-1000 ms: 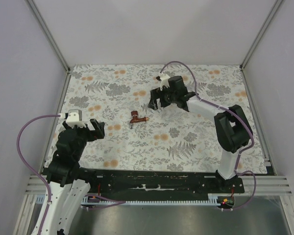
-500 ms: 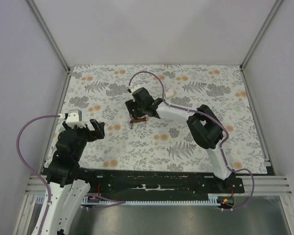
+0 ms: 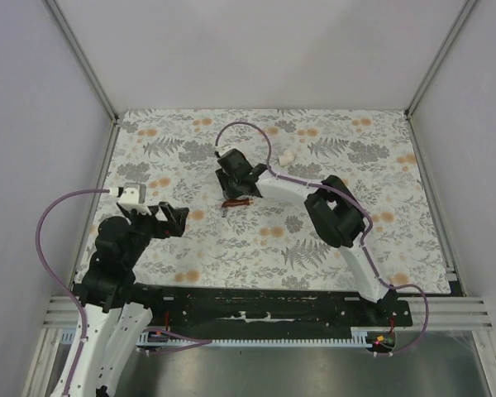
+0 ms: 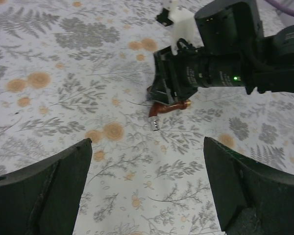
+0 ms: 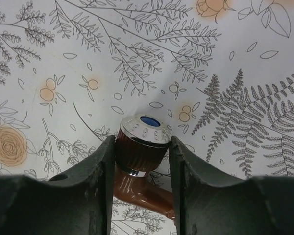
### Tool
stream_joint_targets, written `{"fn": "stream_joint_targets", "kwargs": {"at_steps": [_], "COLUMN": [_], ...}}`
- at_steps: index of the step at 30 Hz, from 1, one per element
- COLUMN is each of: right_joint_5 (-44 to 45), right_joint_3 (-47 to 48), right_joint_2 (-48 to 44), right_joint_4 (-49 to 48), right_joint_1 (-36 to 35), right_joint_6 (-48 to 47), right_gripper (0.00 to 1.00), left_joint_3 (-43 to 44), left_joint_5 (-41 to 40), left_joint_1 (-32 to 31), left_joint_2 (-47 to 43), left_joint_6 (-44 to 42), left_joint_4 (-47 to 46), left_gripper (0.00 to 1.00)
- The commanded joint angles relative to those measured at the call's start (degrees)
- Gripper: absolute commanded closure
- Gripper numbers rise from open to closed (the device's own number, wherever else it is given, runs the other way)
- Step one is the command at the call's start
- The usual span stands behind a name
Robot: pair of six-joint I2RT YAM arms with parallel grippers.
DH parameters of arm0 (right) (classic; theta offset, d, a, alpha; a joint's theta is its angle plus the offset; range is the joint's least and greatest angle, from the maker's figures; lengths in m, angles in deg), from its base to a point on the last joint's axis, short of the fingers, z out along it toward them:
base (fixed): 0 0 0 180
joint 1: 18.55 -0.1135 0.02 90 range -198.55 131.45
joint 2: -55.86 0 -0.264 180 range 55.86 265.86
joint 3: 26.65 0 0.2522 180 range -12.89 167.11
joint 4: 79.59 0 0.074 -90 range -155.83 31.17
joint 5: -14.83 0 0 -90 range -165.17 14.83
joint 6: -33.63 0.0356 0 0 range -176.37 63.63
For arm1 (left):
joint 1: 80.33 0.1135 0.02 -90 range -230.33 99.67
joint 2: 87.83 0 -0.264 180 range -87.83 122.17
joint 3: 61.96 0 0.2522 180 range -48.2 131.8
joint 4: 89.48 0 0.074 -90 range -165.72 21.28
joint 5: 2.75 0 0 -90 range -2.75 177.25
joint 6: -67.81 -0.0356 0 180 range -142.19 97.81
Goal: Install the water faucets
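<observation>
Early: R end effector [image 5: 141, 157] clamped on red-brown tap [image 5: 142, 133] lying on bench [image 3: 355, 248], L end effector [image 4: 147, 164] apart & idle, white pipe fitting [image 3: 287, 156] beyond R end effector untouched; install not yet done.

One tap [image 4: 164, 107], one white fitting [image 3: 286, 156], one left end effector [image 4: 147, 147], one right end effector [image 5: 142, 139] (a pair)

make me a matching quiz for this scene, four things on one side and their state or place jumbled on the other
1 faucet
2 white fitting
3 left gripper
4 right gripper

A open, holding nothing
B red-brown, silvery tip
C shut on the faucet's cap
D alone on the table, farther back

Pairs: 1-B, 2-D, 3-A, 4-C
</observation>
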Motion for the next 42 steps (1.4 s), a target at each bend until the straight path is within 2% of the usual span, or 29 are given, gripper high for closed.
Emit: {"fn": "stream_joint_targets", "kwargs": {"at_steps": [1,6,11,16,19,22,25,28,37,42], "right_joint_5": [-2.5,-5.6,-8.8,-11.2,-12.1,-12.7,-12.0,-11.9,-11.8,-11.5], "right_joint_3": [-5.7,-17.3,-29.4,-38.9,-42.8,-45.2,-46.6,-47.8,-49.9,-50.4], "right_joint_2": [-7.3,-21.3,-35.5,-47.2,-52.1,-55.6,-57.5,-58.8,-61.4,-62.2], "right_joint_4": [-4.3,-11.6,-18.5,-26.3,-28.8,-30.6,-30.8,-30.9,-30.8,-30.2], "right_joint_1": [-0.4,-0.2,0.2,0.2,0.2,0.2,0.2,0.2,0.2,0.1], "right_joint_6": [-1.5,-3.4,-1.9,1.5,3.0,4.2,4.3,4.7,5.7,5.8], "right_gripper": [0.71,0.83,0.89,0.93,0.95,0.95,0.95,0.95,0.94,0.94], "left_joint_3": [-1.2,-2.5,-5.7,-9.7,-10.8,-10.9,-9.5,-7.7,-4.5,-3.6], "left_joint_5": [15.7,25.4,31.6,34.0,33.0,30.6,23.1,16.7,10.3,9.7], "left_joint_1": [0.3,0.3,0.3,-0.6,-3.2,-9.6,-18.6,-24.3,-28.1,-30.2], "left_joint_2": [3.8,7.6,9.1,8.4,9.1,12.2,15.3,18.6,27.9,30.7], "left_joint_6": [4.5,7.9,13.1,19.4,20.9,21.2,18.8,15.8,14.4,12.8], "left_joint_4": [-7.6,-12.7,-21.2,-31.3,-34.6,-37.6,-38.6,-37.9,-41.8,-43.2], "left_gripper": [0.01,0.03,0.05,0.05,0.06,0.07,0.08,0.08,0.19,0.37]}}
